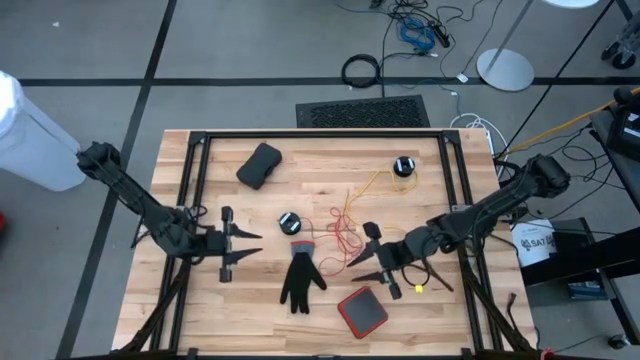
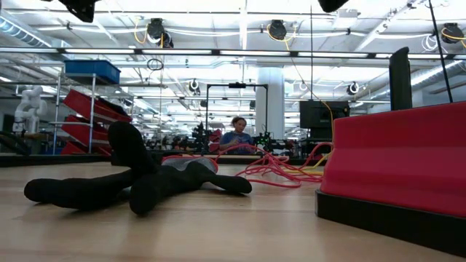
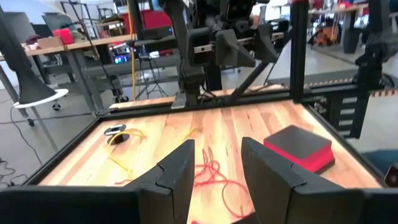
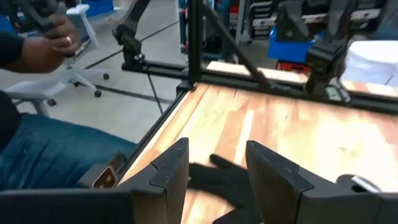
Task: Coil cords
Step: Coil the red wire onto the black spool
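A yellow cord runs across the table from a black puck at the far right. A red cord lies in a loose tangle at the table's middle, beside a second puck. In the left wrist view the red cord lies ahead of the fingers and the yellow cord farther off. My left gripper hovers open at the left, pointing toward the tangle. My right gripper hovers open on the tangle's right, pointing left toward the black glove. Nothing is between either pair of fingers.
A black glove lies flat near the front middle, and a red and black box sits at the front right. A black pouch lies at the far left. A small yellow piece is on the right arm's cable loop. A seated person is beside the table.
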Controlling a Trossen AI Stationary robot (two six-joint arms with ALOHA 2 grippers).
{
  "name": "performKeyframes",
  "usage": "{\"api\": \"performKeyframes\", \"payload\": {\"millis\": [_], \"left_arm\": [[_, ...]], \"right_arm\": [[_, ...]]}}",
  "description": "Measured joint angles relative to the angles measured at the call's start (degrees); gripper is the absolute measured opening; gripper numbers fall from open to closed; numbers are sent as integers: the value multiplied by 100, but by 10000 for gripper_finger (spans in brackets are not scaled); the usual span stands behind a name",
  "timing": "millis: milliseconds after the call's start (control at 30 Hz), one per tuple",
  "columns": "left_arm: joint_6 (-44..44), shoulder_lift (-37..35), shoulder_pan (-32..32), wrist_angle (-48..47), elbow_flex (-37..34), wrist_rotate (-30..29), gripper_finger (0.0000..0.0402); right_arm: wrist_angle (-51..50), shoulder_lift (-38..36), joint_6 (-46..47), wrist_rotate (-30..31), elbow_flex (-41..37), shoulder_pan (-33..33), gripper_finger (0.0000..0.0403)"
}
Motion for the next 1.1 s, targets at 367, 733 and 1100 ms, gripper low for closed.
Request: {"api": "performKeyframes", "payload": {"millis": [367, 733, 1100], "left_arm": [[11, 522, 89, 2, 0, -60, 140], [13, 630, 485, 63, 0, -147, 140], [487, 627, 778, 63, 2, -397, 140]], "right_arm": [[34, 526, 226, 41, -1, 53, 146], [683, 1068, -339, 77, -2, -67, 146], [1879, 1377, -1843, 77, -2, -485, 146]]}}
